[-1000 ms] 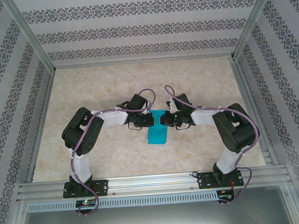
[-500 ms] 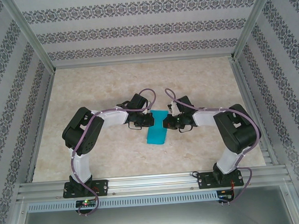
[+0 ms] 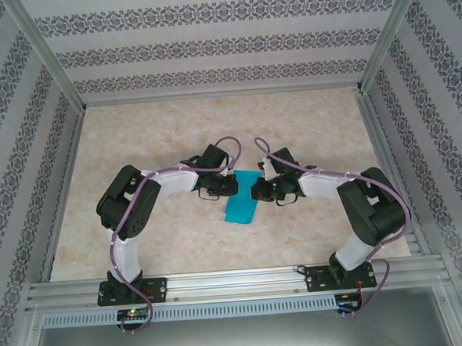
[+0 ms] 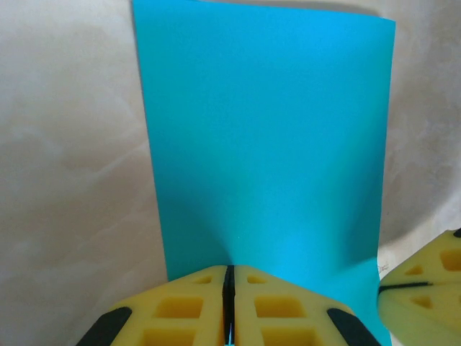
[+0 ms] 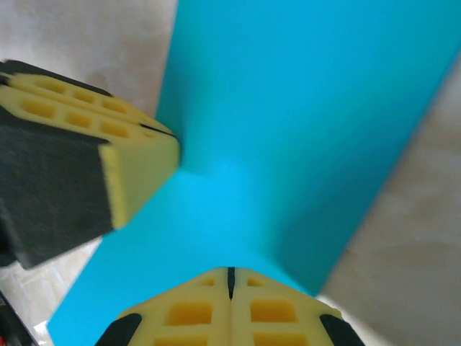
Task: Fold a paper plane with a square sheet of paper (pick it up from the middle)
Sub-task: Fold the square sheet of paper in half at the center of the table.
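Rightward and toward the near edge is where the right arm's elbow has swung since a second ago. Its tool has crept slightly nearer along the paper, while the left arm looks unmoved.

From the left in the top view, the left arm (image 3: pixel 131 206) bends in from its base, its forearm reaching to the middle of the pale marbled desk (image 3: pixel 158 138). The left tool (image 3: pixel 233 184) sits at the far left edge of the teal sheet of paper (image 3: pixel 242 208). In the left wrist view its yellow pads are pressed together at the left tool (image 4: pixel 229 270), with a thin teal sliver showing in the seam, so it is clamped on the sheet's edge. The teal sheet of paper (image 4: pixel 266 144) stretches away from the pads as a flat rectangle, longer than it is wide, and puckers slightly where it is pinched.

Seen from above, the sheet lies mid-desk between the two tools, its long side running toward the near edge.

The right tool (image 3: pixel 254 189) sits at the far right edge of the sheet, close to the left tool but apart from it. In the right wrist view the right tool (image 5: pixel 230 272) has its pads together, and the sheet (image 5: pixel 302 108) rises toward their tips. I cannot tell whether any paper is caught in the seam. The left tool (image 5: pixel 169 140) shows beside it, pinching the same end.
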Available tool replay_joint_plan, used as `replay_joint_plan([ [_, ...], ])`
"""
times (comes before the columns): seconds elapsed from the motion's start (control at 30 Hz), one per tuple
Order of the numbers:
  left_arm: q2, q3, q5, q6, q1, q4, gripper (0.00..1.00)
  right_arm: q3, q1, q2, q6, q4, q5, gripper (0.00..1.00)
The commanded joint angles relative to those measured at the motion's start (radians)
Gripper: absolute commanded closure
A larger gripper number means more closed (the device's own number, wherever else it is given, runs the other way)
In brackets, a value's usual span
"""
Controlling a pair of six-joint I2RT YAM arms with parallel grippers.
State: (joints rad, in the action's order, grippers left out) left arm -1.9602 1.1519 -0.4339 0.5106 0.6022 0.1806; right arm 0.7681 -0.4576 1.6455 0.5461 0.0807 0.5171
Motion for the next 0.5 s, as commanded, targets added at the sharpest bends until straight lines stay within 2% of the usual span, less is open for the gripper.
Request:
replay_joint_plan([
  [0.0,-0.089,-0.047,0.117,-0.032,-0.009,0.201,0.87,0.044,-0.019,0.063,-0.004,0.008,0.007,0.96],
  [0.2,-0.092,-0.044,0.117,-0.035,-0.009,0.205,0.87,0.038,-0.018,0.107,-0.066,0.057,0.030,0.96],
  [0.47,-0.103,-0.041,0.122,-0.037,-0.012,0.211,0.87,-0.053,-0.003,0.030,-0.109,0.118,0.031,0.96],
])
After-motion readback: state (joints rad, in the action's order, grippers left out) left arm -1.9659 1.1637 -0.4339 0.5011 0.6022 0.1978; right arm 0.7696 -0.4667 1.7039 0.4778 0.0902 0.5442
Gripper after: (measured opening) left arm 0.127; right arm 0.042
